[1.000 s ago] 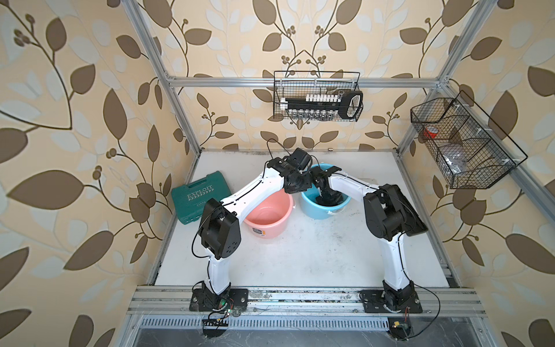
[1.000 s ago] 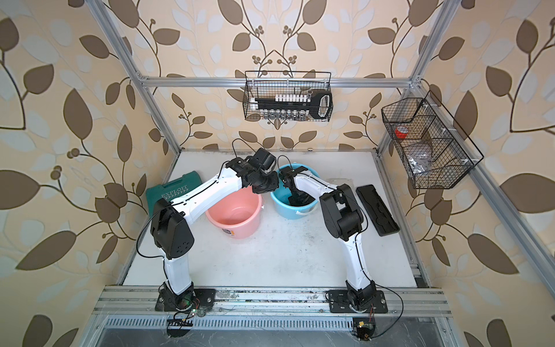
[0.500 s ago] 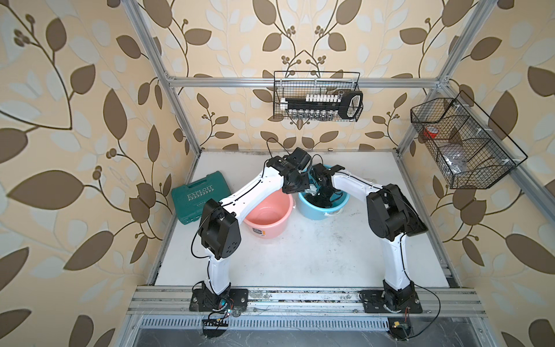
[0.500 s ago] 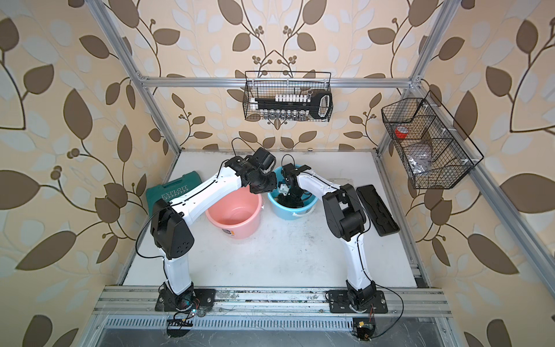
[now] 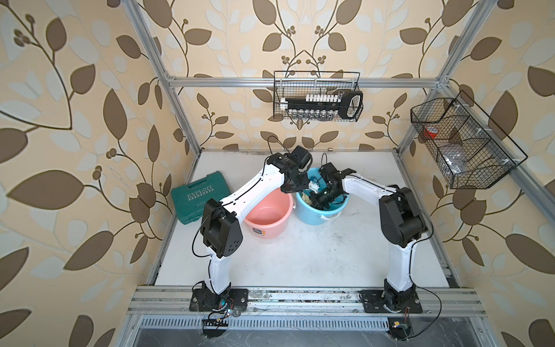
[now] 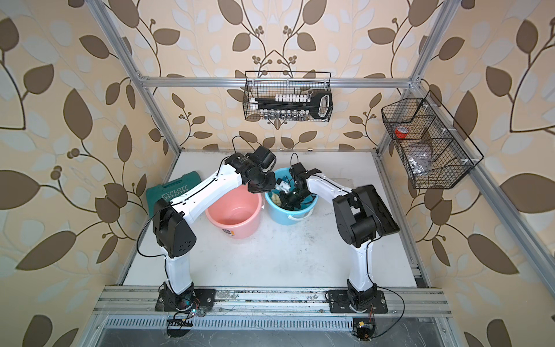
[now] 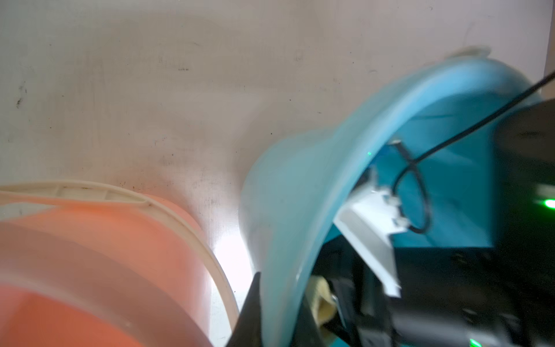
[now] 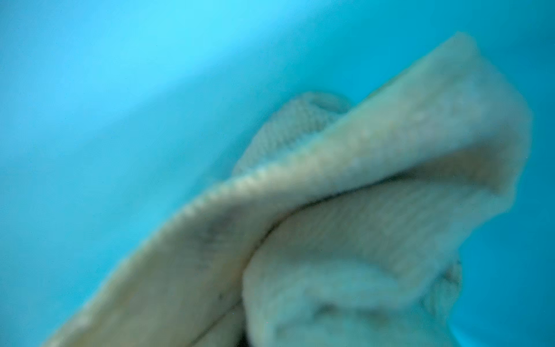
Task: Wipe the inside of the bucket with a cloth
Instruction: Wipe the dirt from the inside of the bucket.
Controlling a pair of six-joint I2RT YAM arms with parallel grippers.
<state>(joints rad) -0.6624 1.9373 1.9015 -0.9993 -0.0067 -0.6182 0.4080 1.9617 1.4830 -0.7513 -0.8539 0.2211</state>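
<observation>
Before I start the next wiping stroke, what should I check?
1. Brace: left gripper shut on the rim of the blue bucket: ok.
2. Reach: right gripper down inside that bucket: ok.
3. Contact: cloth against the bucket's inner wall: ok.
4. Hold: right gripper's fingers on the cloth: cannot tell, they are hidden.
5. Clearance: pink bucket apart from the blue bucket: ok, a gap shows in the left wrist view.
</observation>
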